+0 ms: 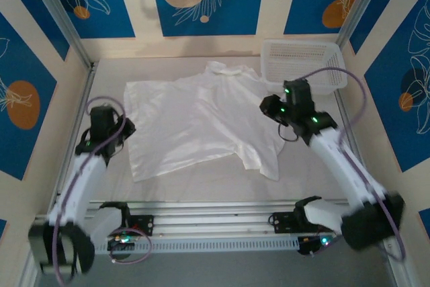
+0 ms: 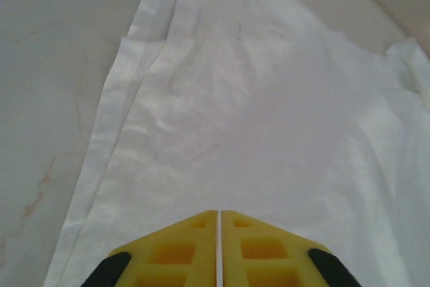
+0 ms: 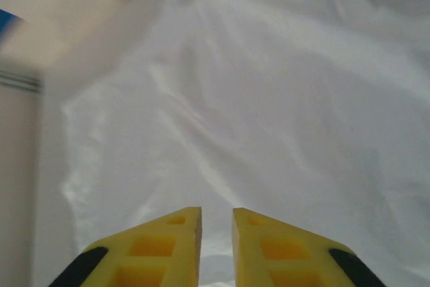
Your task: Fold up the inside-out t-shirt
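Note:
The inside-out t-shirt [image 1: 201, 122] lies spread flat on the table, white and thin, collar toward the back. My left gripper [image 1: 125, 128] is at its left edge. In the left wrist view its yellow fingers [image 2: 181, 247] are shut, a hairline of white between them, well above the flat t-shirt [image 2: 255, 112]; I cannot tell whether cloth is pinched. My right gripper [image 1: 267, 107] is over the shirt's right side near a sleeve. In the right wrist view the right gripper [image 3: 217, 212] stands narrowly open above the wrinkled t-shirt [image 3: 255, 99].
A white mesh basket [image 1: 302, 65] stands at the back right, just behind the right wrist. Metal frame rails [image 1: 87, 72] and patterned walls close in the table on three sides. Bare table [image 1: 201, 179] lies between the shirt and the arm bases.

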### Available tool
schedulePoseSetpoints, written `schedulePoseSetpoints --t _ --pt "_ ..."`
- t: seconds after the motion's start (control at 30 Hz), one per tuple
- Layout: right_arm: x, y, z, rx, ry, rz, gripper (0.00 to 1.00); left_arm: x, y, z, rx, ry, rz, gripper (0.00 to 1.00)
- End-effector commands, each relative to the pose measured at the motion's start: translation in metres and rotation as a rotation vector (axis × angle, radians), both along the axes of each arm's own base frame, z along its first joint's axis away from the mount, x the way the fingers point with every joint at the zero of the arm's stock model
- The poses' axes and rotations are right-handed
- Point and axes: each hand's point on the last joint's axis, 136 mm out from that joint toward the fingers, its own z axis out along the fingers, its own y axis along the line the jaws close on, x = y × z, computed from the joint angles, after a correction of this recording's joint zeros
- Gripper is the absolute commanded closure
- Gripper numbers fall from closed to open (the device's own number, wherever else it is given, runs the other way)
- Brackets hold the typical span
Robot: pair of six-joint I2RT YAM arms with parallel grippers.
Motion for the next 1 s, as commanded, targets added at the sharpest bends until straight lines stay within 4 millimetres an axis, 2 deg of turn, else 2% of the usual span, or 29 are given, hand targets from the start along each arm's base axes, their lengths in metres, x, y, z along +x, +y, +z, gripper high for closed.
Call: schedulePoseSetpoints --t 0.0,0.1,0.2,0.27,0.4,0.5,0.63,0.73,0.87,0.97 --pt "0.01 0.007 -0.056 0.124 0.155 0.033 0.88 0.028 -0.005 -0.017 0.06 0.084 -0.041 1.0" --pt "0.015 -0.005 -0.107 0.148 0.305 -0.039 0.92 0.052 -0.001 -0.047 0.088 0.195 -0.008 1.0" --pt "0.004 -0.012 -0.14 0.127 0.406 -0.078 0.92 0.072 0.003 -0.073 0.103 0.271 0.02 1.0" --pt "-0.011 -0.017 -0.157 0.119 0.473 -0.121 0.92 0.083 0.005 -0.089 0.107 0.304 0.036 1.0" --pt "-0.054 -0.027 -0.188 0.096 0.639 -0.23 0.93 0.096 0.015 -0.128 0.089 0.394 0.09 1.0" --pt "-0.081 -0.035 -0.19 0.028 0.673 -0.267 0.94 0.103 0.022 -0.143 0.092 0.42 0.106 1.0" --pt "-0.112 -0.035 -0.19 0.027 0.676 -0.283 0.93 0.109 0.034 -0.151 0.113 0.441 0.104 1.0" --pt "-0.141 -0.024 -0.194 0.022 0.707 -0.267 0.93 0.113 0.037 -0.154 0.09 0.425 0.084 1.0" --pt "-0.192 -0.006 -0.216 0.008 0.787 -0.269 0.94 0.115 0.033 -0.153 0.067 0.348 0.047 1.0" --pt "-0.214 0.004 -0.225 0.023 0.799 -0.278 0.97 0.116 0.033 -0.156 0.016 0.32 0.039 1.0"
